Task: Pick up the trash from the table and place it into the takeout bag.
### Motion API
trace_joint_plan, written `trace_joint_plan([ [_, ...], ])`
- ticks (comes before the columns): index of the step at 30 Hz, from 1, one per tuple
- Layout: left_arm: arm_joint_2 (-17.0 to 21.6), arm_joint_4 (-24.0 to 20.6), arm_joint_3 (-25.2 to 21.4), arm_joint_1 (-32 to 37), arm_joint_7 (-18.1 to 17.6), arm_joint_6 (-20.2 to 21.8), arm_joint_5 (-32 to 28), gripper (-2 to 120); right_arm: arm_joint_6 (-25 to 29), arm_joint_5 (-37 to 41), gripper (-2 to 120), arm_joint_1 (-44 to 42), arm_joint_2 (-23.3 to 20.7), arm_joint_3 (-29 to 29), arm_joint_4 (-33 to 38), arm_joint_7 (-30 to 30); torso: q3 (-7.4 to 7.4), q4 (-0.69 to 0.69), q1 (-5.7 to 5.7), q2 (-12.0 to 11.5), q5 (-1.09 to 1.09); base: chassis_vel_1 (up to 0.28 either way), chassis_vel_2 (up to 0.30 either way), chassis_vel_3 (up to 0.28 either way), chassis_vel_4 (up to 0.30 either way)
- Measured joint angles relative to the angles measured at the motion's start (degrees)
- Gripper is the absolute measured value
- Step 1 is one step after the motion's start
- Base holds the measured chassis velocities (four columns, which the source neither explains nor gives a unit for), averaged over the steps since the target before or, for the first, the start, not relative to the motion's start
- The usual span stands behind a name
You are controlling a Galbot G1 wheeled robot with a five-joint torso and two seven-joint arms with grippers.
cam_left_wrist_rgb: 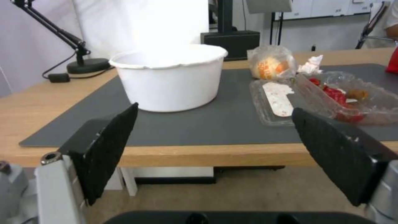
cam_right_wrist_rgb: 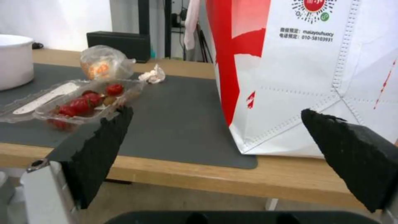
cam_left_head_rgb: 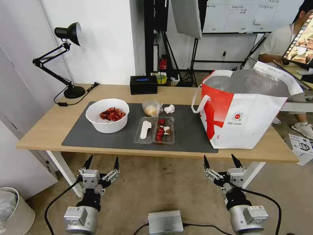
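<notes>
Spread fingers [cam_left_head_rgb: 102, 162] hang short of the table's [cam_left_head_rgb: 49, 127] trash [cam_left_head_rgb: 155, 130].

Likely a studio-lab, softbox [cam_left_head_rgb: 186, 16], whiteboard [cam_left_head_rgb: 241, 14], desk lamp [cam_left_head_rgb: 67, 36]

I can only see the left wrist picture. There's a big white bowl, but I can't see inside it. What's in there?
Observer: The white bowl holds a heap of red shells.
Operator: Is there a bag to put the trash in?
Observer: Yes, the takeout bag stands on the table, on the robot's right side, its top open.
Operator: What's the other gripper doing?
Observer: The right gripper is open, held low in front of the table's near edge, like the left gripper.
</notes>
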Motion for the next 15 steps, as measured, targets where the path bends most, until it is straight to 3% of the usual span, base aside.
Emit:
trace_joint_plan([
  [9, 0.1, 0.0, -0.1, 0.0, 0.0, 0.1, -0.3, 100, -0.1, 0.3, 100, 0.1, -0.3, 0.1, 0.0, 0.0, 0.0, 0.0, 0.0, 0.0, 0.0, 0.0, 0.0, 0.0, 0.0],
  [14, 1.7, -0.3, -1.7, -0.5, -2.1, 1.8, -5.6, 100, -2.9, 5.2, 100, 1.3, -4.9, 2.2, -0.5, 1.4, 0.0, 0.0, 0.0, 0.0, 0.01, 0.0, 0.0, 0.0, 0.0],
  [15, 2.7, -0.6, -2.7, -0.8, -3.4, 2.9, -8.9, 100, -4.6, 8.3, 100, 2.1, -7.8, 3.6, -0.8, 2.4, 0.0, 0.0, 0.0, 0.0, 0.01, 0.0, 0.0, 0.0, 0.0],
])
